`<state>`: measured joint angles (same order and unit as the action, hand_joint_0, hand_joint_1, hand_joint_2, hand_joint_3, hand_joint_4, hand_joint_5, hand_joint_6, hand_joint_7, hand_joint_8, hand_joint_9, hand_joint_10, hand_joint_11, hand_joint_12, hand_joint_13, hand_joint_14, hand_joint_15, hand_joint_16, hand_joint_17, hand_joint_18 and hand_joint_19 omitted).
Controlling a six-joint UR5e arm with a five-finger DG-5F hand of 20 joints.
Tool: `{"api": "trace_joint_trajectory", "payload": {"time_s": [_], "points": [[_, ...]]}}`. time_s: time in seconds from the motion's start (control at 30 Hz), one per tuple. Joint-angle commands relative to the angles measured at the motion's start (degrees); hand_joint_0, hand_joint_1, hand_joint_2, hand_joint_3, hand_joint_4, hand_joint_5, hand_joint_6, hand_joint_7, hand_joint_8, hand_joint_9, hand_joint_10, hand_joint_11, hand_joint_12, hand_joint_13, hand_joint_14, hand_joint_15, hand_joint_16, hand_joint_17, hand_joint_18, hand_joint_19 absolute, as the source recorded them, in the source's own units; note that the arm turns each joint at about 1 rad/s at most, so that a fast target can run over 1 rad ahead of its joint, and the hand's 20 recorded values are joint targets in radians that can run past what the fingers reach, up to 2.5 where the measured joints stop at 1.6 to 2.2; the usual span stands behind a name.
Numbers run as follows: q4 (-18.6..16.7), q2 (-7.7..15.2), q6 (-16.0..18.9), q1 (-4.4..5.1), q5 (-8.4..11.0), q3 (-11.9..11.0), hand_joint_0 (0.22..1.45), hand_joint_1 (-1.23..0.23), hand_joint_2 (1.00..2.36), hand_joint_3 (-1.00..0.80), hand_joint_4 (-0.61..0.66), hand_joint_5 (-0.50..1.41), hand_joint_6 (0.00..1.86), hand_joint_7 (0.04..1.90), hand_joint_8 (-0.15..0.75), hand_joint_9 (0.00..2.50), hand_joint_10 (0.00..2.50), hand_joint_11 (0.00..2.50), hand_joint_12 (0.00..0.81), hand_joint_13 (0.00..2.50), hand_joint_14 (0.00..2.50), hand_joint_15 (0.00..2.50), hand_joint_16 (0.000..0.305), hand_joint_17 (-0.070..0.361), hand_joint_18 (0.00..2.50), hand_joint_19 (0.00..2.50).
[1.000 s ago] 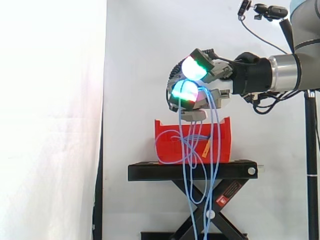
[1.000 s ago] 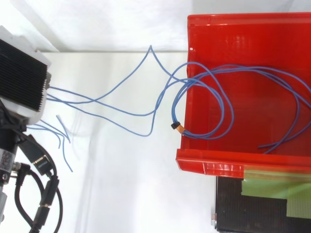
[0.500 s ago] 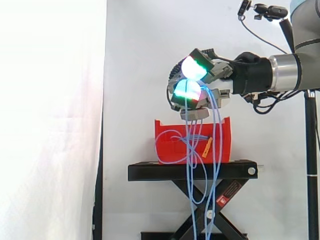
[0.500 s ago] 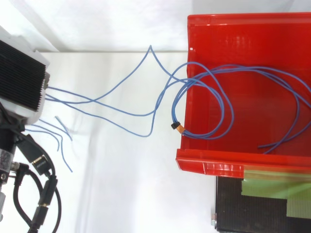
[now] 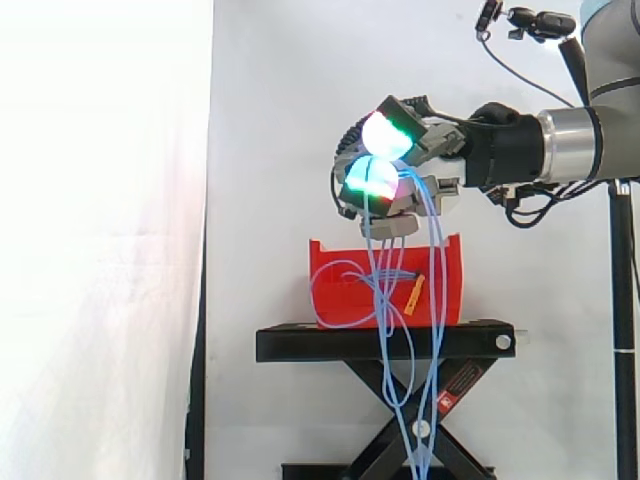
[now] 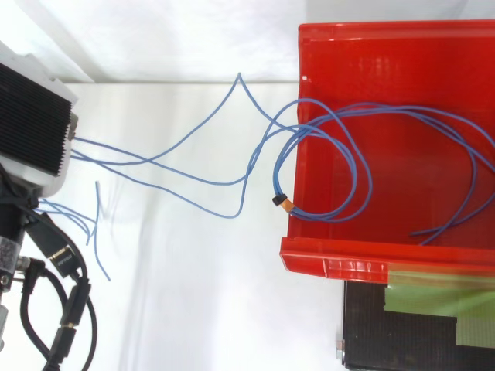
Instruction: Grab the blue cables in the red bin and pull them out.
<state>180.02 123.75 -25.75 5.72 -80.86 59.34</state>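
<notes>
Side view: the hand (image 5: 445,160) is hovering above the red bin (image 5: 345,290), its fingers curling tight around the blue cables (image 5: 378,240); several strands are hanging from the grip, running down past the bin and in front of the black stand (image 5: 300,343). In the top view, wide loops of the cables are lying inside the bin, and strands are crossing its left wall (image 6: 290,166) on their way out.

The main risk is a snag: an orange tag (image 6: 285,203) is sitting on a cable right at that wall, and it is likely to be catching on the rim as the loops are tightening; if so, the pull is going to be dragging or tipping the bin, which looks light, instead of freeing the cables. The loops are also overlapping, so they may be cinching into a knot. The thin strands may be slipping through the fingers under load; the dangling ends may be hooking on the stand's crossed legs.
</notes>
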Motion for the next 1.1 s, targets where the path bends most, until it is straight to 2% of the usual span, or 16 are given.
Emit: {"api": "trace_joint_trajectory", "payload": {"time_s": [0.0,0.53,1.07], "points": [[0.0,0.0,0.0,-0.01,0.0,0.0,0.91,-1.0,1.0,-0.98,0.12,1.0,0.67,0.64,0.216,1.54,0.04,1.35,0.297,1.12,2.5,0.86,0.039,0.088,1.21,1.96],[-0.1,0.0,0.3,-0.09,0.0,0.0,0.93,-1.03,1.0,-0.89,0.09,0.85,1.0,0.47,0.202,1.5,0.04,1.38,0.297,1.11,2.5,0.83,0.039,0.088,1.18,1.97],[0.0,0.0,4.2,-0.18,0.26,0.0,0.96,-1.04,1.01,-0.85,0.06,0.81,1.1,0.42,0.199,1.48,0.04,1.4,0.297,1.1,2.5,0.82,0.039,0.088,1.19,1.96]]}}
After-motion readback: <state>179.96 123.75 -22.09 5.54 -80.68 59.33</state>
